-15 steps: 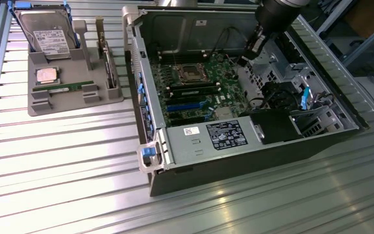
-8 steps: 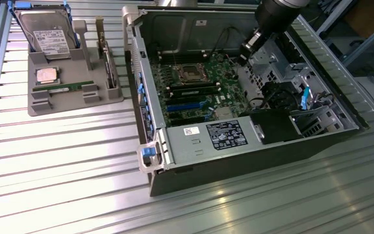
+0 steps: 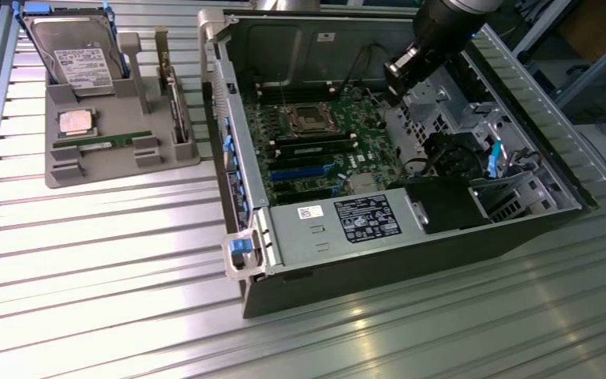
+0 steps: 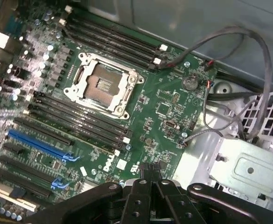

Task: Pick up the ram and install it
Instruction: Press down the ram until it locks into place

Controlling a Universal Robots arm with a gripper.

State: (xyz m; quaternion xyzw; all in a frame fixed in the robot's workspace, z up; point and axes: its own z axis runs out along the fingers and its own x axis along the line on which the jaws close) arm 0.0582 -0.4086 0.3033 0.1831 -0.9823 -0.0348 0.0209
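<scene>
At the exterior view's left, the ram [image 3: 103, 143] lies flat in the grey holder [image 3: 124, 158] – seemingly untouched. Centre: the open computer case [image 3: 387, 158]. Upper right, the gripper [image 3: 396, 73] hangs over the motherboard [image 4: 141, 107] – fingers closed together, holding nothing.

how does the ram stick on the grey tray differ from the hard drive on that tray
The ram stick is long, thin and green, lying low along the tray's front; the hard drive is a big grey block with a large white label, propped up at the tray's back. Both sit in the tray, outside the computer case.
</scene>
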